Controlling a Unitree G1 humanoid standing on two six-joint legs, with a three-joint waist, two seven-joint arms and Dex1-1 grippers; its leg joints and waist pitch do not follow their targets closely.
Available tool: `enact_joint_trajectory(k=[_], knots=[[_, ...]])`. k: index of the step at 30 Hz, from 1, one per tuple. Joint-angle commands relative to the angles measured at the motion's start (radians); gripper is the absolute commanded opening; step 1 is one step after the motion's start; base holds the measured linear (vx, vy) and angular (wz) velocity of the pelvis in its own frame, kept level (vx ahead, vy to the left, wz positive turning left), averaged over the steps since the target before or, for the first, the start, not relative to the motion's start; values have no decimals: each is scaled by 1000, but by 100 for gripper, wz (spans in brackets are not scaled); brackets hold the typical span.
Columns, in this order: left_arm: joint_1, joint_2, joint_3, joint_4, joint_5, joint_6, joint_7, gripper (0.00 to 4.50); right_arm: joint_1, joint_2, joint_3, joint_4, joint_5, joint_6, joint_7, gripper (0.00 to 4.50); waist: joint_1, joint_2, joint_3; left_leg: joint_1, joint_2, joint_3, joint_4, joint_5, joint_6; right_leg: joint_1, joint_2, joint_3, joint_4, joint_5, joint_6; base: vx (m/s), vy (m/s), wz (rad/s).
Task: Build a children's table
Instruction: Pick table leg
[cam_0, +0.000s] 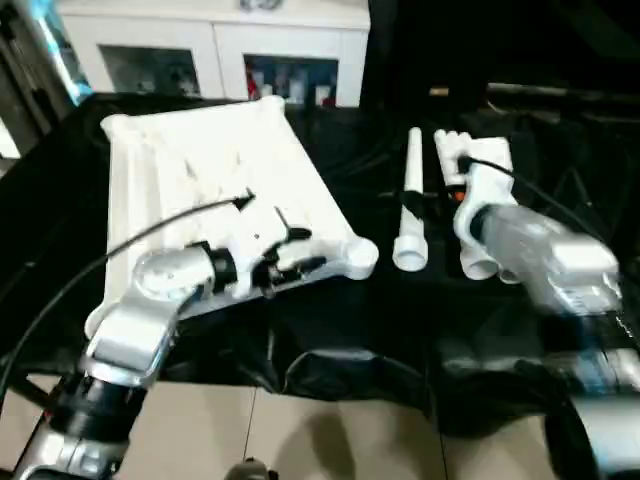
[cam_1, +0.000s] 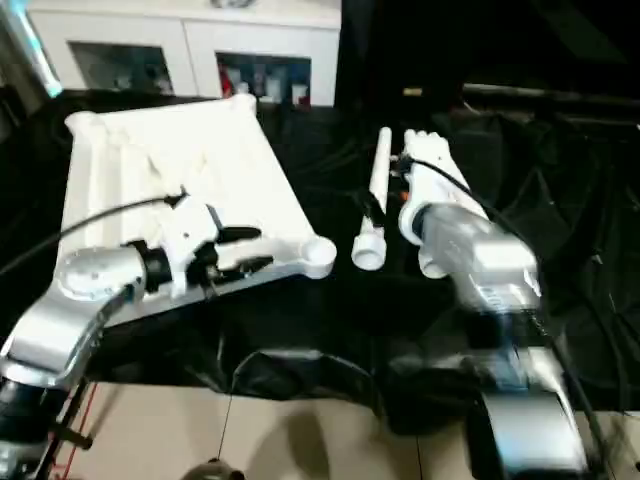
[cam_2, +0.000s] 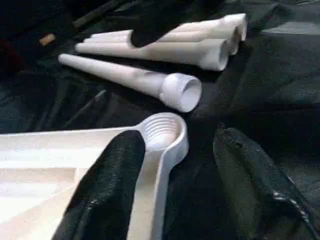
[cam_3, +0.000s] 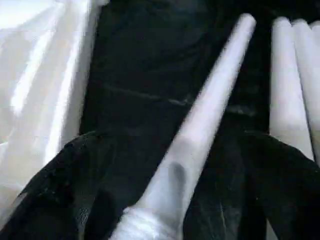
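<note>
Left pincer (cam_0: 300, 250) over tabletop (cam_0: 200, 160) corner socket (cam_2: 162, 131)

One white tabletop (cam_0: 200, 170) lies ribbed side up on the black-draped surface (cam_0: 350, 330), under the left hand (cam_0: 290, 250). One round corner socket (cam_2: 162, 131) shows plainly beside that hand's fingers (cam_2: 112, 175). One tube leg (cam_0: 411, 205) lies alone just by the right hand (cam_3: 170, 200), and three more legs (cam_2: 175, 42) lie bundled to the right of that leg, making four.
</note>
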Motion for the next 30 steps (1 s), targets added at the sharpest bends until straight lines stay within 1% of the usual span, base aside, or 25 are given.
enact_joint_trajectory(k=[1,2,4,5,6,7,8,9,10,11,12,13,14,15,16,17,18,19,20,21,22,23,24,26,30], knots=[[10,6,-14,-28,-6,32,2,292,-63,2,-23,120,-12,-47,-16,450,-9,-7,-64,13,39,-9,-65,5,-12,44,-67,35,-60,216,-223,0,0,0],[11,9,-16,-34,-7,40,1,298,-92,4,-24,172,-14,-60,-15,450,-9,-3,-63,14,40,-9,-64,-4,-9,42,-67,34,-60,211,-230,0,0,0],[14,11,-16,-43,-8,50,2,302,-128,8,-28,236,-14,-77,-9,450,-11,-3,-64,13,41,-8,-63,4,0,44,-64,34,-58,229,-227,0,0,0],[17,10,-16,-50,-9,58,4,325,-159,12,-30,291,-20,-95,-2,450,-14,-4,-62,13,41,-8,-62,9,6,43,-63,33,-56,246,-229,0,0,0],[22,7,-20,-65,-8,73,9,335,-203,17,-24,368,-38,-112,3,450,-17,-9,-53,11,41,-6,-64,4,12,40,-62,33,-59,244,-232,0,0,0],[22,7,-20,-65,-8,73,9,338,-203,17,-24,368,-38,-112,3,450,-19,-7,-56,10,41,-7,-63,0,11,42,-64,32,-55,242,-241,0,0,0],[27,7,-25,-76,-9,81,9,342,-223,18,-16,407,-57,-117,-19,450,-22,-12,-50,11,42,-5,-65,-6,18,40,-63,33,-60,231,-242,0,0,0],[34,9,-31,-91,-10,94,11,355,-247,21,-11,458,-73,-119,-47,450,-26,-7,-56,11,43,-8,-63,17,21,42,-64,32,-54,254,-249,0,0,0],[34,10,-32,-92,-10,95,11,355,-248,21,-11,461,-74,-119,-49,450,-28,-10,-50,9,42,-6,-63,31,27,38,-61,32,-54,273,-249,0,0,0],[41,12,-36,-106,-13,106,12,370,-263,23,-17,497,-77,-129,-73,450,-30,-9,-51,8,42,-6,-61,36,29,38,-59,31,-51,285,-254,0,0,0],[53,17,-41,-128,-14,120,13,380,-281,27,-31,545,-74,-141,-107,450,-35,-16,-37,8,43,-3,-65,12,33,33,-60,32,-56,264,-254,0,0,0],[53,17,-42,-129,-14,121,13,380,-282,27,-32,548,-74,-142,-109,450,-36,-14,-38,8,44,-5,-65,4,31,34,-62,32,-53,255,-257,0,0,0],[57,19,-44,-136,-14,127,14,382,-289,29,-36,568,-73,-149,-119,450,-39,-15,-34,9,45,-4,-65,4,28,34,-60,32,-53,260,-258,0,0,0],[66,23,-46,-151,-16,138,13,395,-294,31,-42,587,-71,-147,-134,450,-41,-22,-25,6,45,-3,-68,4,31,32,-59,32,-55,261,-256,0,0,0],[75,28,-47,-169,-18,150,12,407,-302,34,-47,615,-70,-142,-141,450,-42,-23,-23,4,45,-4,-68,5,32,34,-60,32,-53,264,-257,0,0,0],[83,31,-48,-183,-20,158,12,416,-306,36,-51,632,-71,-139,-142,450,-44,-22,-24,5,45,-4,-68,1,33,35,-62,32,-52,262,-259,0,0,0],[90,35,-48,-200,-22,169,12,421,-310,42,-59,650,-68,-141,-136,450,-48,-25,-15,5,46,-3,-68,-1,36,33,-62,33,-54,258,-264,0,0,0],[95,40,-47,-214,-27,180,9,428,-313,47,-62,662,-66,-136,-124,450,-49,-25,-12,4,46,-3,-69,-3,39,33,-63,33,-54,259,-266,0,0,0],[101,49,-46,-239,-34,200,4,440,-315,58,-69,679,-63,-143,-94,450,-56,-28,-6,3,46,-3,-70,-6,49,33,-63,33,-54,240,-274,0,0,0],[102,51,-45,-244,-35,203,3,440,-316,60,-72,684,-62,-147,-89,450,-56,-28,-6,3,46,-3,-70,-6,49,33,-63,33,-54,240,-274,0,0,0],[104,53,-46,-253,-36,209,4,440,-319,63,-80,694,-55,-151,-81,450,-57,-27,-3,3,47,-3,-71,-5,53,33,-65,34,-57,231,-278,0,0,0],[105,55,-46,-259,-37,214,4,440,-320,67,-81,700,-50,-147,-59,450,-58,-30,-1,3,48,-3,-71,2,59,34,-66,35,-57,235,-282,0,0,0],[105,58,-45,-265,-37,217,3,440,-321,71,-83,704,-44,-146,-36,450,-58,-32,0,5,48,-1,-70,11,67,34,-65,35,-56,245,-288,0,0,0],[100,61,-45,-272,-38,225,3,440,-325,76,-90,710,-37,-156,-9,450,-58,-31,-1,7,50,-1,-69,24,77,35,-66,35,-54,256,-296,0,0,0],[98,68,-48,-291,-45,244,9,440,-334,78,-99,723,-48,-172,8,450,-55,-30,0,8,51,0,-67,66,92,34,-65,33,-50,290,-320,0,0,0]])
